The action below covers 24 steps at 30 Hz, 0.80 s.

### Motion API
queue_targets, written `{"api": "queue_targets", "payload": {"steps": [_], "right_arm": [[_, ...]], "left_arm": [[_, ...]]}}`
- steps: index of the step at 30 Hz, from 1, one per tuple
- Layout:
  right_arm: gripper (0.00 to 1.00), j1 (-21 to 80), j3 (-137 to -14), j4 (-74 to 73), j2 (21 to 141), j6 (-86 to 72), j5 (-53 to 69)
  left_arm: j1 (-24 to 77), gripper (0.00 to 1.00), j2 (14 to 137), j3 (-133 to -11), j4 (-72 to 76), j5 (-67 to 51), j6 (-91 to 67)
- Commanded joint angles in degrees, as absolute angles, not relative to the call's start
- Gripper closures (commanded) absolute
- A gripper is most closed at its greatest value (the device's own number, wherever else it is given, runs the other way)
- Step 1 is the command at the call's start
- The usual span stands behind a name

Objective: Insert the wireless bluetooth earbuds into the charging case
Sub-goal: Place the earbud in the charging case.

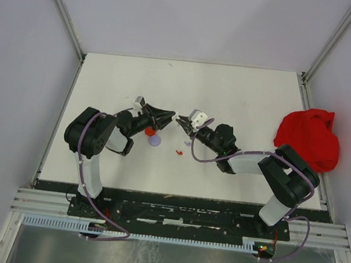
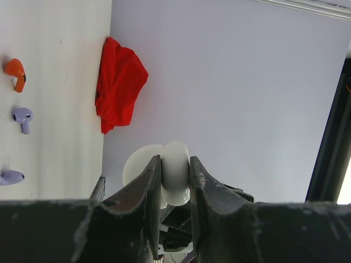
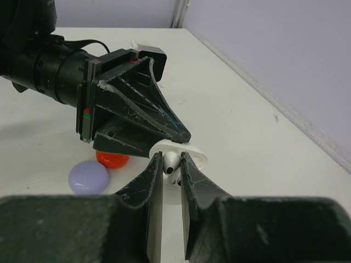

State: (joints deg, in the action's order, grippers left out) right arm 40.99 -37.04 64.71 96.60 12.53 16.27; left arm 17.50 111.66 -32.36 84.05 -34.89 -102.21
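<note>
Pinching a white earbud (image 3: 171, 164), right gripper (image 3: 171, 158) has its fingers nearly together, gap only as wide as the bud; bud's rounded head sits between the tips, facing the other arm's tool. Left gripper (image 2: 175, 162) is clamped on the white charging case (image 2: 176, 175), fingers narrow, one on each side of the case; a second rounded white part shows just behind it on the left in the left wrist view, cannot tell if it's the lid. Both grippers meet tip to tip over the middle of the table (image 1: 243, 95), held off the surface; in the right wrist view the bud is right at the case's white rim, touching or just short, cannot tell which; cannot tell whether it sits in a socket. Below the left gripper: red disc (image 3: 112, 159) and purple disc (image 3: 88, 177) on the table, just beside each other, red one partly under the gripper body. Loose on the table in the left wrist view: red earbud (image 2: 16, 73), purple earbud (image 2: 23, 116), second purple earbud (image 2: 11, 177) at the frame edge, all apart from one another. Red cloth (image 1: 309, 139) bunched at the table's right edge, well apart from both grippers.
</note>
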Motion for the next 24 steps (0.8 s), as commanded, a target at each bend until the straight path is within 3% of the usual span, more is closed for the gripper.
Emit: {"api": "queue_targets", "payload": {"steps": [1, 9, 24], "right_arm": [[1.00, 41.20, -36.30, 68.19, 96.33, 13.18, 16.04], [1.00, 41.20, -35.69, 68.07, 96.16, 12.99, 16.00], [0.57, 41.18, -34.46, 70.01, 95.44, 11.20, 16.79]], "left_arm": [[17.75, 0.97, 111.18, -34.26, 86.00, -35.58, -104.50], [17.81, 0.97, 111.25, -34.41, 85.92, -35.26, -104.47], [17.70, 0.97, 111.14, -34.10, 85.95, -34.02, -104.28]]}}
